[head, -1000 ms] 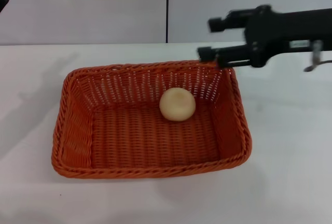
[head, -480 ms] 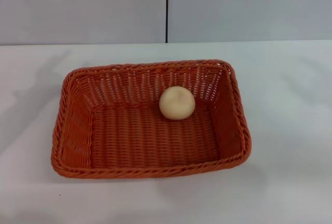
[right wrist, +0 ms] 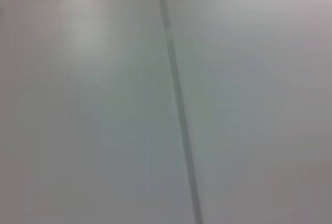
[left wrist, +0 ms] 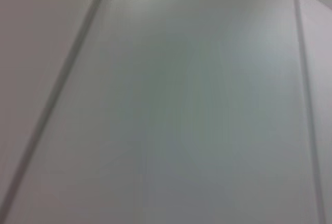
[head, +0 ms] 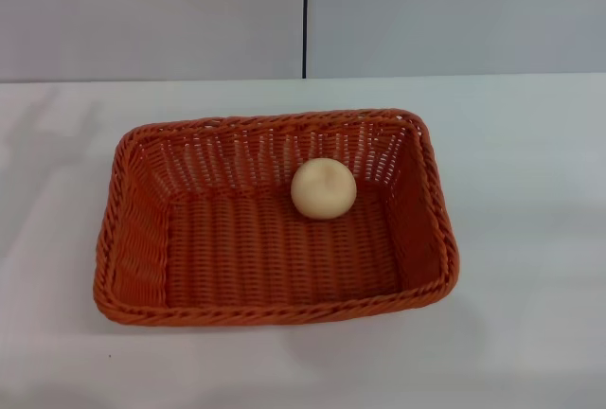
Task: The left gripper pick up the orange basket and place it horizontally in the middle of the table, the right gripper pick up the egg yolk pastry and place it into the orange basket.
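The orange basket [head: 142, 239] lies lengthwise across the middle of the white table [head: 530, 191] in the head view. Inside it, near the far wall and a little right of centre, rests the pale round egg yolk pastry [head: 324, 188]. Neither the left gripper nor the right gripper shows in any view. Both wrist views show only pale blank surfaces crossed by thin seams.
A grey wall with a dark vertical seam [head: 305, 16] runs behind the table's far edge. Bare white tabletop surrounds the basket on all sides.
One second ago the right gripper hung over the basket's far right corner; it has since withdrawn out of the head view. The left arm's tip at the top left corner has gone too.
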Available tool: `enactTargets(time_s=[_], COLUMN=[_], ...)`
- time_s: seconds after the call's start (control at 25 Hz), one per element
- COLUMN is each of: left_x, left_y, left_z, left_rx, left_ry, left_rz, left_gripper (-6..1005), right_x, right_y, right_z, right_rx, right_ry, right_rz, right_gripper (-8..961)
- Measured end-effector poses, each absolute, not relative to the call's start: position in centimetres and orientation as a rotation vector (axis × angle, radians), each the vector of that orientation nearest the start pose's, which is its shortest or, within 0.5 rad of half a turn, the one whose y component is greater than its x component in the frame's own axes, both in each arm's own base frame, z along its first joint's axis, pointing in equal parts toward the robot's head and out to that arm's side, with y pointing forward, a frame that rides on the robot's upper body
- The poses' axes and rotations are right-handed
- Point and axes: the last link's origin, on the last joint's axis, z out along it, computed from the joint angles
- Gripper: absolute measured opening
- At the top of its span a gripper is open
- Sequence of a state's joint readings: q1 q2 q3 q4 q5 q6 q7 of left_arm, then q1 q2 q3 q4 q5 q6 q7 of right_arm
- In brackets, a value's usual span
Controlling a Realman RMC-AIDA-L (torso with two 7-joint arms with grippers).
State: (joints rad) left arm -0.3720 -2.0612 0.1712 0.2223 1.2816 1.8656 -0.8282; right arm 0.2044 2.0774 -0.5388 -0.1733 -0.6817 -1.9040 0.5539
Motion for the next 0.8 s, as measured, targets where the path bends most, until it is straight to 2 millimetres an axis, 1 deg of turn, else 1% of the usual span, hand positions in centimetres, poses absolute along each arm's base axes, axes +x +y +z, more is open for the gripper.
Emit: enactTargets(time_s=[0.12,0.24,0.4,0.8], left_x=[-31.6,-32.0,-32.2,-32.5], left_y=[27.2,27.2,27.2,27.0], left_z=[9.4,9.4,9.3,9.0], left_rx=[-1.423,-1.385,-1.376,-1.352], left_ry=[-0.304,-0.323,-0.341,-0.368], left_rz=[-1.386,-1.362,-1.352,-1.359], left_gripper=[676,676,676,676], right_x=[35.0,35.3,35.6,35.6], right_y=[21.0,20.7,20.6,21.0], right_z=[11.2,11.3,11.2,11.3], right_rx=[-1.107,-1.07,-1.036,-1.025], right_ry=[0.174,0.189,0.212,0.214], right_rz=[1.146,1.138,1.135,1.138], right_gripper=[731,731,731,731])
